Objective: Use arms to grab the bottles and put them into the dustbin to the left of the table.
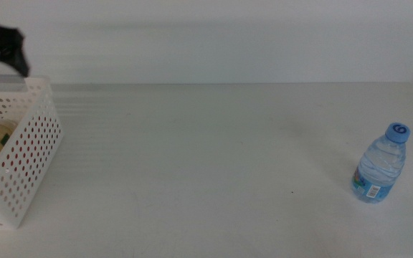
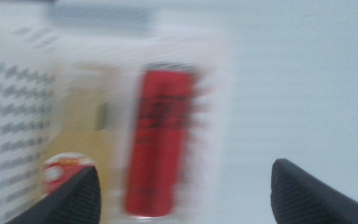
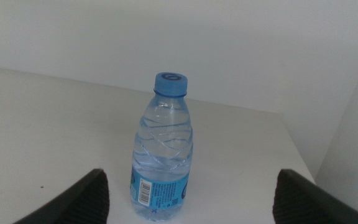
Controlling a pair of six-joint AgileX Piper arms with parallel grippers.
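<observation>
Since the water bottle (image 3: 162,149) looks full, I'd guess it's fairly heavy with thin, slick, squashy walls, so grab it around the labelled lower body. It stands upright on the table (image 3: 55,118), cap up, centred ahead between the right gripper's (image 3: 188,198) wide-open, empty fingers. The left gripper (image 2: 185,196), also open and empty, hangs over the dustbin (image 1: 38,136).

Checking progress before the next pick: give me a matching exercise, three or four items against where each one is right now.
Things:
1. water bottle
2. red can
3. yellow-liquid bottle
4. left gripper

Places:
A. above the dustbin, jaws open
B. upright on the table, right side
C. in the dustbin, next to the red can
D. in the dustbin, red side showing

Pairs: 1-B, 2-D, 3-C, 4-A
</observation>
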